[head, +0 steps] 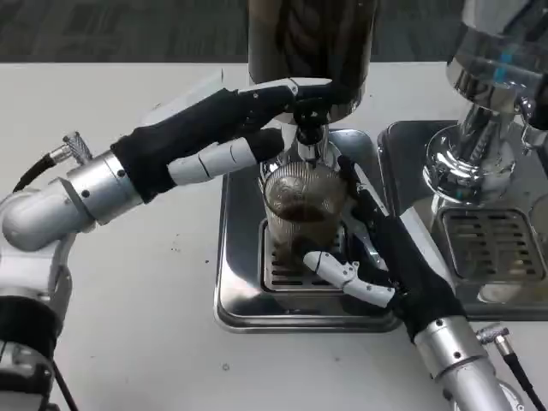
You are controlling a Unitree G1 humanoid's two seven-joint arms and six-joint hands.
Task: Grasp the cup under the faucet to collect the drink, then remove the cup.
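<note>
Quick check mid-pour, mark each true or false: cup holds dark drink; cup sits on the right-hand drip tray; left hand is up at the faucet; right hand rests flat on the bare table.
1. The cup holds dark liquid: true.
2. It stands on the right drip tray: false, it is on the middle drip tray.
3. The left hand is at the faucet: true.
4. The right hand lies on the bare table: false, it is at the cup.
</note>
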